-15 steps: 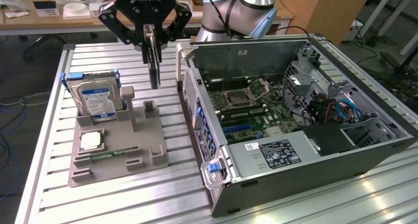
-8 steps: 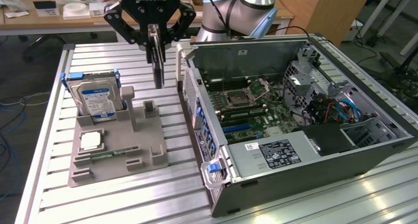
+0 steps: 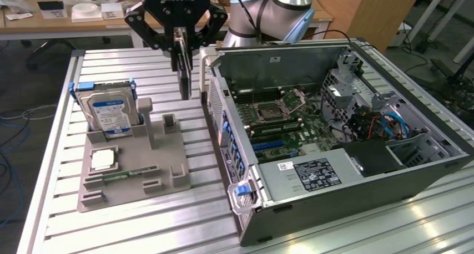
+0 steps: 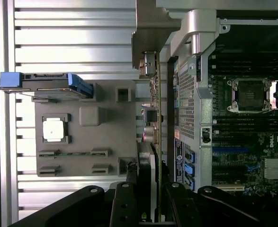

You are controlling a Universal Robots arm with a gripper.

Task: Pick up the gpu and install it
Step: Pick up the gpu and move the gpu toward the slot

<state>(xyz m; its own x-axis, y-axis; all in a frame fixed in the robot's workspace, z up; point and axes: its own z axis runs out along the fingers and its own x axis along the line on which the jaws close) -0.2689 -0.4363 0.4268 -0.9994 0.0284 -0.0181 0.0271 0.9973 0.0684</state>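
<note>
On the counter (image 3: 111,226), the open computer case (image 3: 326,209) sat just beside the grey parts tray (image 3: 126,193). Our end effector (image 3: 180,57) was pinched partway shut on the gpu (image 3: 184,85), which hung edge-on above the gap between them. We figured we should keep it upright, clear the case wall, and avoid any swinging.

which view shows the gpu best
The exterior view: the gpu hangs upright in the gripper, above the table between the grey holder and the open computer case. The wrist view sees it edge-on, close up, beside the case's wall.
</note>
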